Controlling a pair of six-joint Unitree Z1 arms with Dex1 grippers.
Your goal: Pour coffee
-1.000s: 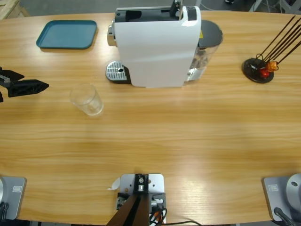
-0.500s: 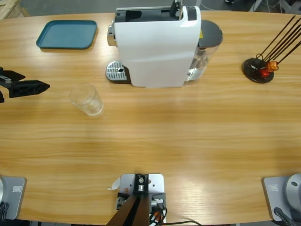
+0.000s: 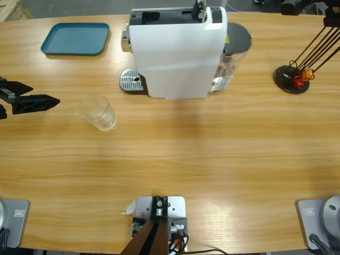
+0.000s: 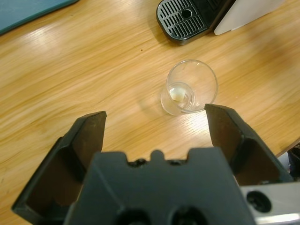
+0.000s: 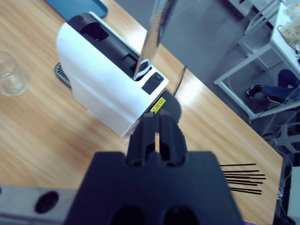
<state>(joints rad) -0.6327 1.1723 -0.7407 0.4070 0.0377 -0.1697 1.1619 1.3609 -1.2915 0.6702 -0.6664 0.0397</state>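
Observation:
A clear glass tumbler (image 3: 98,112) stands upright on the wooden table, left of the white coffee machine (image 3: 175,50). In the left wrist view the tumbler (image 4: 189,93) looks empty, and no coffee shows in any view. My left gripper (image 3: 42,93) is open at the table's left edge, pointing at the tumbler and still a hand's width short of it. The left gripper (image 4: 156,115) has nothing between its jaws. My right gripper (image 5: 157,135) is shut on nothing, high up at the back right; it shows as a black piece (image 3: 295,6) at the top right edge.
The machine's metal drip tray (image 3: 132,81) juts out on its left, and its water tank (image 3: 234,53) sits on its right. A teal tray (image 3: 76,38) lies at the back left. A black stand with thin sticks (image 3: 291,78) is at the right.
My left gripper has shifted slightly right and toward the front, nearer the tumbler. A black piece of the right arm has come into view at the top right edge.

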